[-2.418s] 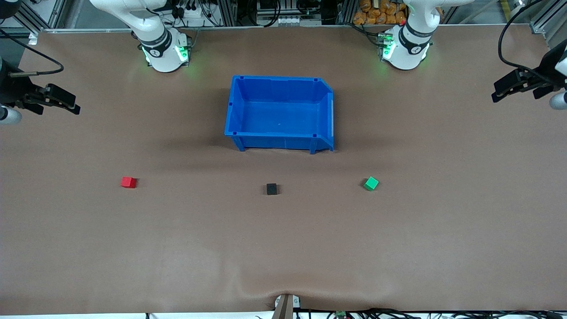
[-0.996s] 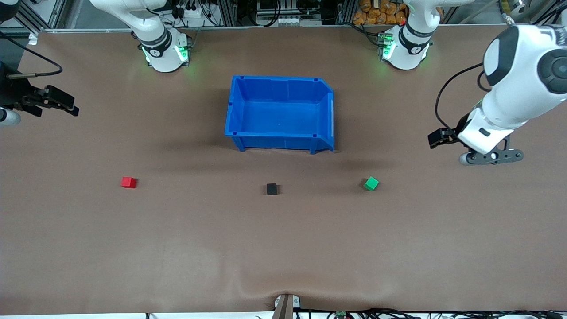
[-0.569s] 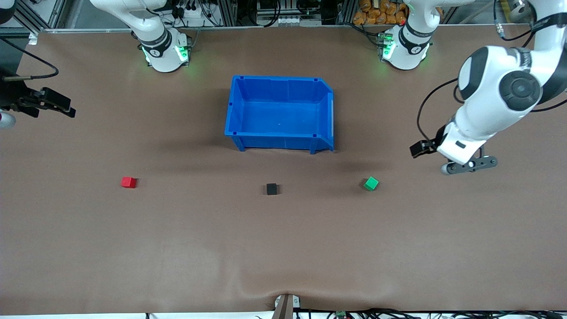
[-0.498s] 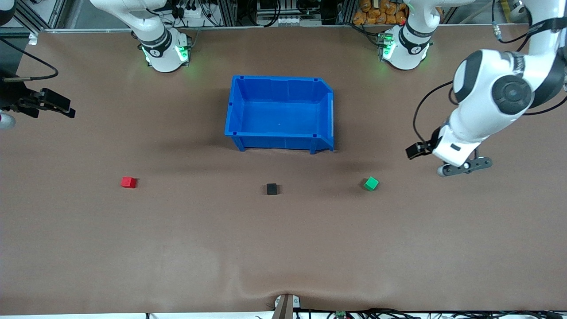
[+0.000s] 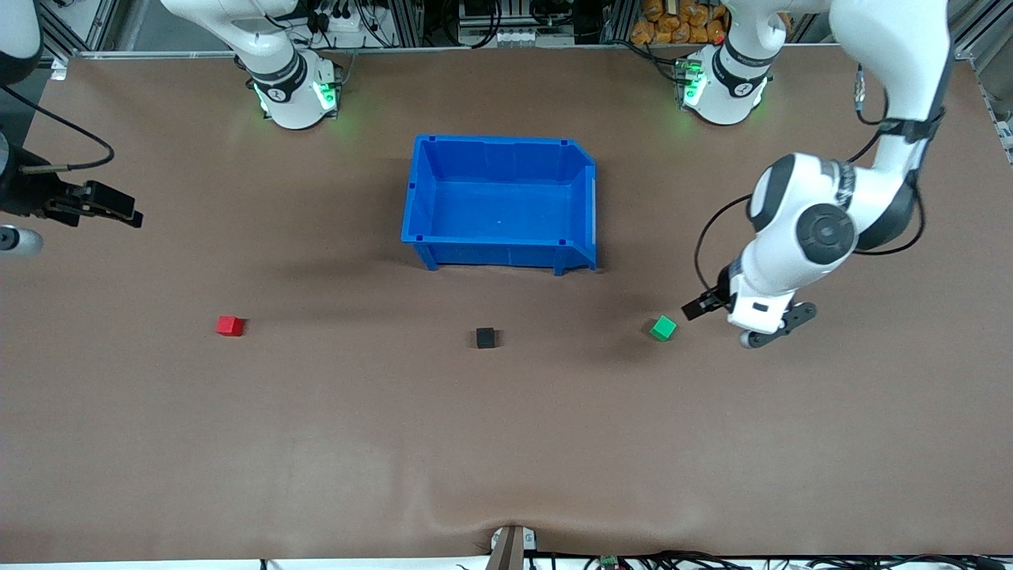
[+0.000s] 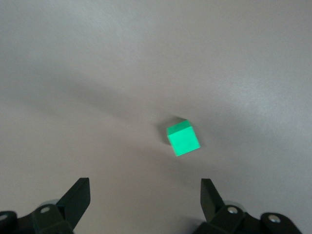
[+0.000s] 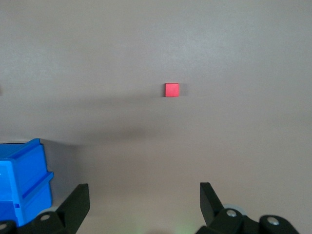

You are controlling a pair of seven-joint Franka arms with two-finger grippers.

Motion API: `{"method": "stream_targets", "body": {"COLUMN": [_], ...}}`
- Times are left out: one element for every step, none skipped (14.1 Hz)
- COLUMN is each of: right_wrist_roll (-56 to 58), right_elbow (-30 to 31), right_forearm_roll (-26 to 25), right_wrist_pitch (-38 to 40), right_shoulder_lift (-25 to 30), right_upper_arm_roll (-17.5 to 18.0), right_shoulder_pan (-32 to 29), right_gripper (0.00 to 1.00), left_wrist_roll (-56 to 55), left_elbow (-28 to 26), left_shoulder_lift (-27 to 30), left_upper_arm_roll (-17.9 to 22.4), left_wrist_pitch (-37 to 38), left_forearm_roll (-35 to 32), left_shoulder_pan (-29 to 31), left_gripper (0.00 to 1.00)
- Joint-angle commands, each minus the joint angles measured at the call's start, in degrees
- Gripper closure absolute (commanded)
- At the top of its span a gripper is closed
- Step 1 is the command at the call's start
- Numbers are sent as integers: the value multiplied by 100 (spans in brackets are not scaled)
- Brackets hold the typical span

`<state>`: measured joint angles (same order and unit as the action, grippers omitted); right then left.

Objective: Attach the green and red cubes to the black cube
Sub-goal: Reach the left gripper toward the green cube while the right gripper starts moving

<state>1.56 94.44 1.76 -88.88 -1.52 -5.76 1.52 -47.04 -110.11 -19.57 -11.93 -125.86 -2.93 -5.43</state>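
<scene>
The left claw (image 5: 700, 307) hangs released over the brown desk (image 5: 506, 443), just beside the green cube (image 5: 663, 328), at its 3 o'clock in the front view. The black cube (image 5: 485, 338) sits well apart, with the red cube (image 5: 229, 325) farther at 9 o'clock. Open matte surface surrounds each smooth cube. The right claw (image 5: 119, 212) waits, released, above the desk edge. The blue plastic bin (image 5: 419, 198) stands at 12 o'clock of the black cube.

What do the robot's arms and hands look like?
Both arms are white and rounded with dark grey joint caps. Green lights glow at their bases. A thin black cable loops along each. The left gripper and the right gripper each have two black wedge-shaped fingers.
</scene>
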Motion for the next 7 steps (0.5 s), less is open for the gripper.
{"method": "stream_targets", "body": {"right_wrist_roll": [19,19,19,19,28,28,28], "right_elbow": [-190,-190,-190,-190,-190,-190,-190], "right_forearm_roll": [-80,-45,-36,-36,-36,-53,-62], "right_wrist_pitch": [-67,-251,-453,-612,-761,-946,-1121], "right_shoulder_lift": [-514,-656,-787,-954,-1165,-1367,-1560], "right_upper_arm_roll": [49,58,58,58,58,58,58], "right_shoulder_pan": [-230,-310,-363,-380,-381,-363,-363], "right_gripper": [0,0,0,0,0,0,0], "left_wrist_roll": [-314,-349,-532,-769,-937,-1087,-1279], "left_elbow": [-2,-10,7,16,7,16,7], "left_shoulder_lift": [-239,-318,-389,-468,-547,-617,-714], "left_upper_arm_roll": [15,15,15,24,24,24,24], "left_wrist_pitch": [-306,-351,-403,-473,-561,-649,-772], "left_forearm_roll": [-6,-6,-6,-6,-6,-6,-6], "left_shoulder_pan": [-55,-20,-2,-2,-10,-19,-28], "left_gripper": [0,0,5,8,11,12,13]}}
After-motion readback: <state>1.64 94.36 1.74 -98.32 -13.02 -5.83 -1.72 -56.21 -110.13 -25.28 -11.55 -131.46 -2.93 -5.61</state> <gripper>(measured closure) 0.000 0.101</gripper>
